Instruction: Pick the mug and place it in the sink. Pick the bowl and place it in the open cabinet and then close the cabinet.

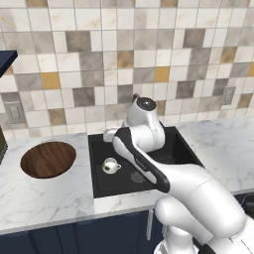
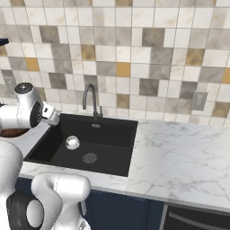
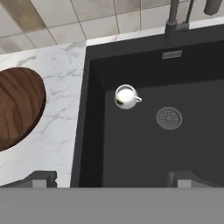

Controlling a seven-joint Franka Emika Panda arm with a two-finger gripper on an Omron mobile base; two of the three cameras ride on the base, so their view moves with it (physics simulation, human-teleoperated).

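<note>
Mug is sitting upright on the floor of the black sink, a bit off from the steel drain w/ its handle pointing that way, nothing touching it. My gripper is hovering above the sink's left edge, jaws spread wide w/ nothing btwn them. Wooden bowl is on the marble counter just left of the sink, tap at the back by the tile wall.
</note>
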